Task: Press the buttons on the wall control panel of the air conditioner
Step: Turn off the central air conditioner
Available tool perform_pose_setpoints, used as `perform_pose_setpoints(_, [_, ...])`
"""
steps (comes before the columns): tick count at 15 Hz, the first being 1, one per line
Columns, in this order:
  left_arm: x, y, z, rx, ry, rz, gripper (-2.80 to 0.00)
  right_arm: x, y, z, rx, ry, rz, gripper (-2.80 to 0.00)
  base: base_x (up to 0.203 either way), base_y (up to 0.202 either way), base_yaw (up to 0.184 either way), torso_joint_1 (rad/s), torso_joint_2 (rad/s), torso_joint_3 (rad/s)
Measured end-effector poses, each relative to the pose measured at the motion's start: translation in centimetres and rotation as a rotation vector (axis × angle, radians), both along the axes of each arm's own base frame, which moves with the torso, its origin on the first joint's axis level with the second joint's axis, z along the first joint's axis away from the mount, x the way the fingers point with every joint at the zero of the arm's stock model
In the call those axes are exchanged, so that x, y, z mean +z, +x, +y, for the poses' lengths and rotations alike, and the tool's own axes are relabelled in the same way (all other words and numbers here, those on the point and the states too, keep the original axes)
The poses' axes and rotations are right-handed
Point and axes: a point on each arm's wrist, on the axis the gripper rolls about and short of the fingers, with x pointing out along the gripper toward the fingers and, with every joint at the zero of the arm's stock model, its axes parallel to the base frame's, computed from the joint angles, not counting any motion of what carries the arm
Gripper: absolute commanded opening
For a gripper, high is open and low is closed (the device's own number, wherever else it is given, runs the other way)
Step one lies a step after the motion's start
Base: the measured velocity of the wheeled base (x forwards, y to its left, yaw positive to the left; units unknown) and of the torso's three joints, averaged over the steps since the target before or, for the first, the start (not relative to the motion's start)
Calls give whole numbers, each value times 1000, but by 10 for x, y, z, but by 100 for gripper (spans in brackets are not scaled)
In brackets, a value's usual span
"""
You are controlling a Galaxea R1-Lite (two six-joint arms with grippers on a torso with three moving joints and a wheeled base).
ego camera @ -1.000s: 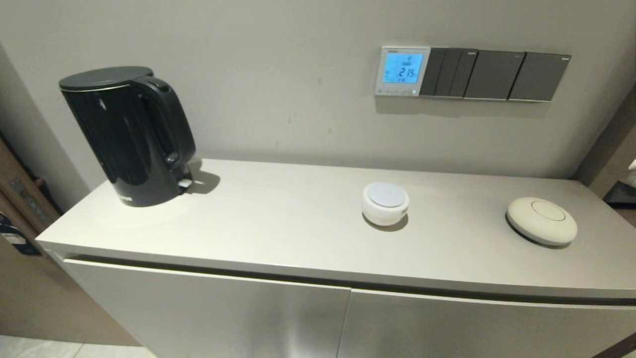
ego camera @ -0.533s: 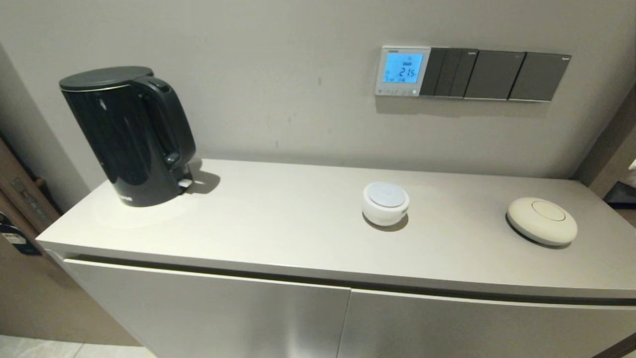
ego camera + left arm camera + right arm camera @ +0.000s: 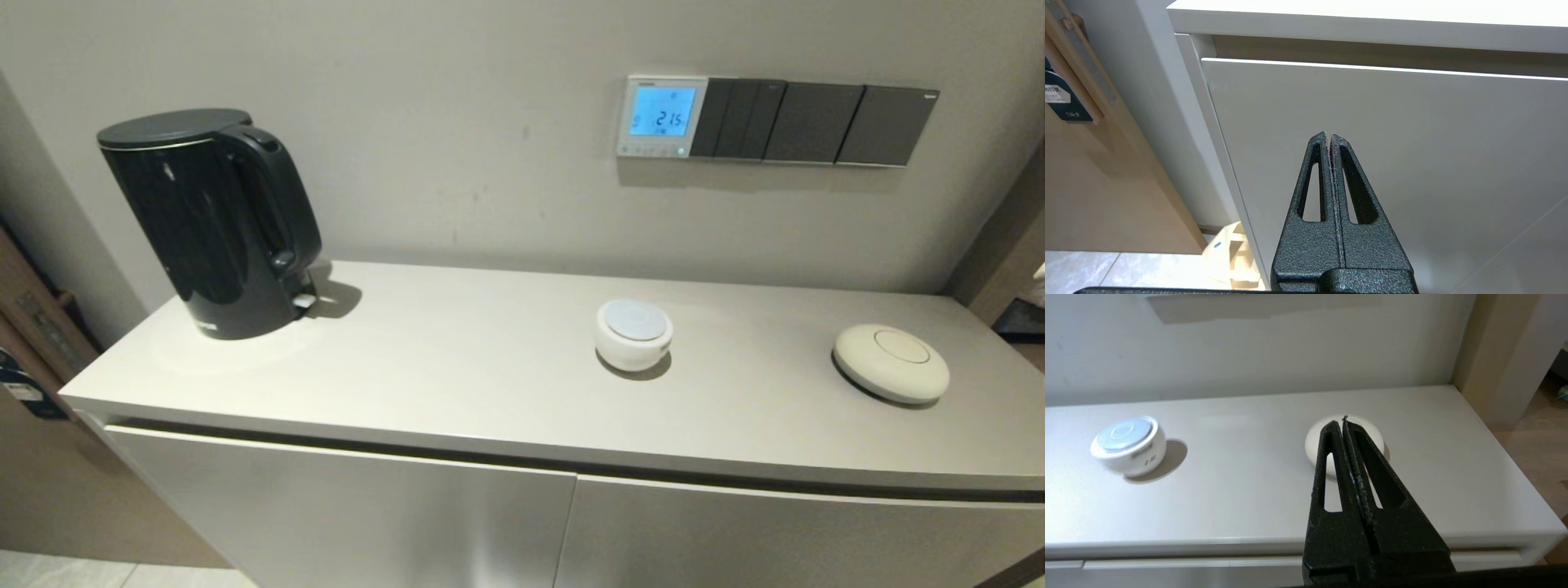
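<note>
Glowing blue, the screen of the air conditioner's wall control panel is lit, and digits are shown on it. This one small white-framed panel is mounted on the grey wall above the cabinet top, toward its right half. A row of tiny pale buttons is set along the panel's lower edge; about five are made out, though an exact count cannot be given. Directly to the right of the panel, touching its frame, a strip of dark grey switch plates is fixed; three plates are counted, the one nearest the panel being split into narrower rockers.

Three objects are stood on the cabinet top. One black electric kettle is placed at the left end, near the wall. One small white round device with a pale blue-grey top is set roughly below the panel, and one flatter cream disc is laid toward the right end, well apart from it. Two cabinet doors are seen below the top.

Neither arm is seen from the head. The left gripper is held low in front of a cabinet door, its fingers pressed together on nothing. The right gripper is held above the front edge of the cabinet top, pointed toward the cream disc, its fingers likewise closed together and empty, well below the panel.
</note>
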Motion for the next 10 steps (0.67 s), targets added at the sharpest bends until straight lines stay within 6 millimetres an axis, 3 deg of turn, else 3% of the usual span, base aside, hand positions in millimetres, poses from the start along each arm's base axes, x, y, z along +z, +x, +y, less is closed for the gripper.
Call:
perform_pose_setpoints(7, [0,0,0,-1,0,0,-280,17,66,0,-19,34,-16,-280,0,0,0,0,0,0])
perform_pose_setpoints(10, [0,0,0,-1,0,0,-280,22,91,15,-37,78,-43,-280,0,0,0,0,0,0])
